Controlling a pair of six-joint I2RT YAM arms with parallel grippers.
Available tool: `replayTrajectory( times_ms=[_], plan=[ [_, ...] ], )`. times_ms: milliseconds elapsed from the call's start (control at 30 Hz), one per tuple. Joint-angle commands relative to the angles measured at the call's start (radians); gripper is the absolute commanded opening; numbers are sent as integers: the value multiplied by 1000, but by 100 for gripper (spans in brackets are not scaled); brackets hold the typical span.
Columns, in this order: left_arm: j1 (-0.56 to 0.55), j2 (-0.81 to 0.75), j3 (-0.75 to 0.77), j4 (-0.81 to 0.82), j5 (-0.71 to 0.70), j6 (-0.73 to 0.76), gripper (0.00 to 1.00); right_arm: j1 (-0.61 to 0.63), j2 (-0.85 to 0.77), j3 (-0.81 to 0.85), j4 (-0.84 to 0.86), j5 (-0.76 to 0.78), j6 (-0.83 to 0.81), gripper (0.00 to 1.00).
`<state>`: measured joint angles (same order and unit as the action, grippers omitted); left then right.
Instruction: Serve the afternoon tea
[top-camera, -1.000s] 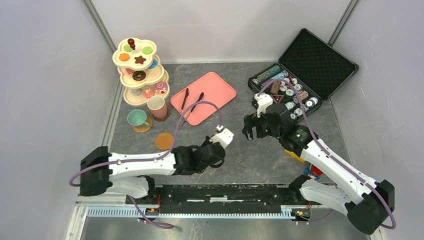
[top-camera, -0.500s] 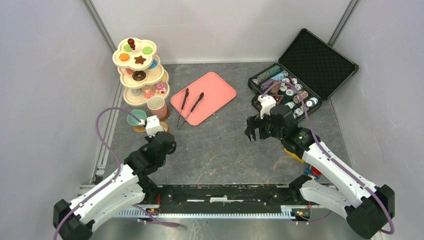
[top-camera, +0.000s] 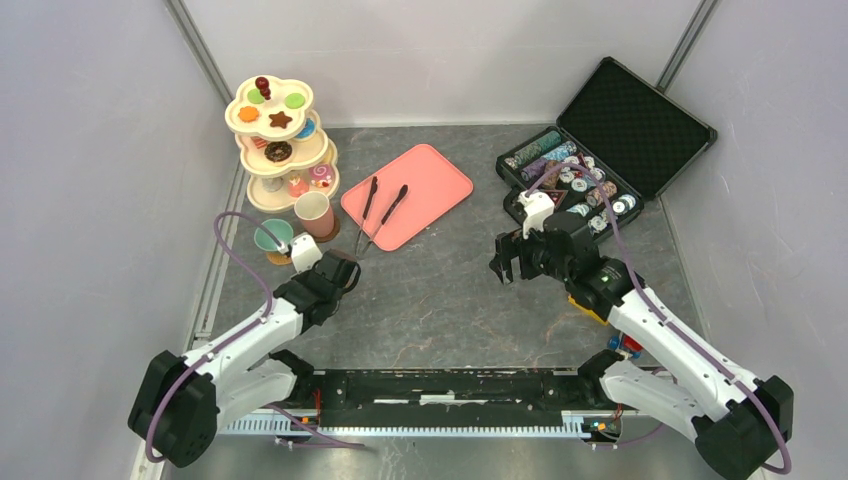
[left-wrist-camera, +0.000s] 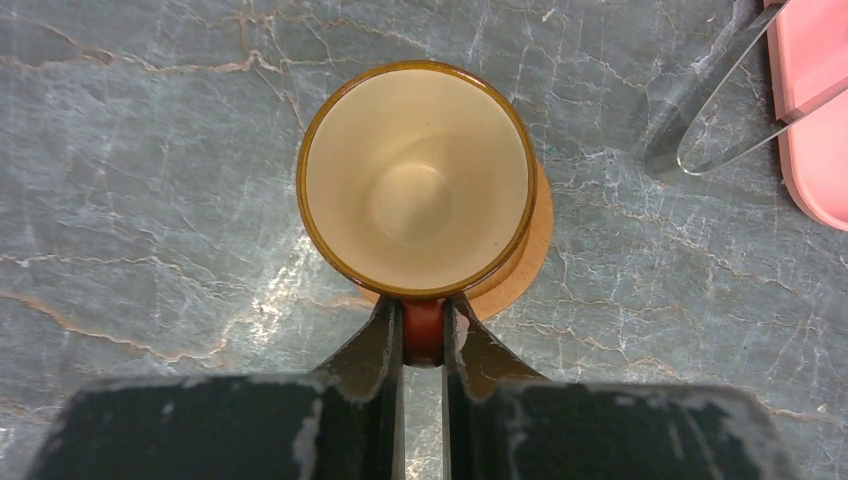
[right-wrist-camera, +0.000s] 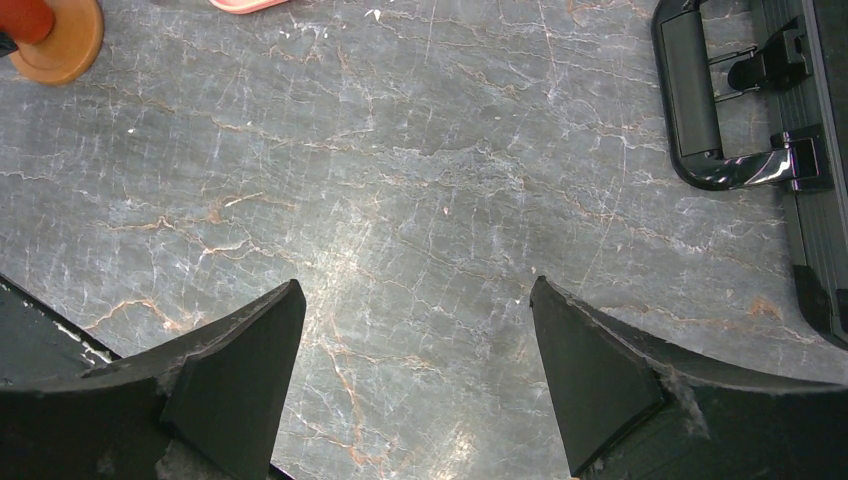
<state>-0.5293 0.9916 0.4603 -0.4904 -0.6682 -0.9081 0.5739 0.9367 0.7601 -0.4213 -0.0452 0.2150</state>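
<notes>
My left gripper (left-wrist-camera: 424, 310) is shut on the red-brown handle of the brown cup (left-wrist-camera: 415, 180), which has a cream inside and is empty. The cup sits over a round brown coaster (left-wrist-camera: 525, 255); I cannot tell whether it touches. In the top view the left gripper (top-camera: 340, 272) hides them. The cream three-tier stand (top-camera: 283, 150) with toy pastries is at the back left, with the pink cup (top-camera: 315, 213) and the teal cup (top-camera: 272, 236) in front of it. My right gripper (top-camera: 505, 262) is open and empty over bare table (right-wrist-camera: 415, 290).
A pink tray (top-camera: 430, 180) with two black tongs (top-camera: 385, 215) lies at the back middle. An open black case (top-camera: 620, 120) with poker chips stands at the back right. A yellow block (top-camera: 590, 305) shows under the right arm.
My left arm has swung left from the table's middle to the coaster, which it now covers with the cup. The right arm has hardly moved.
</notes>
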Motion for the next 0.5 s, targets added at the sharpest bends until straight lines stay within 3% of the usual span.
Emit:
replayTrajectory(
  times_ms=[0, 267, 467],
  plan=[
    [5, -5, -19, 110, -7, -88, 2, -3, -23, -12, 12, -1, 13, 91],
    [5, -17, -18, 121, 12, -53, 2, -3, -5, -34, 33, -19, 26, 90],
    [5, 22, -12, 71, 38, -114, 5, -3, -5, -33, 39, -28, 31, 91]
  ],
)
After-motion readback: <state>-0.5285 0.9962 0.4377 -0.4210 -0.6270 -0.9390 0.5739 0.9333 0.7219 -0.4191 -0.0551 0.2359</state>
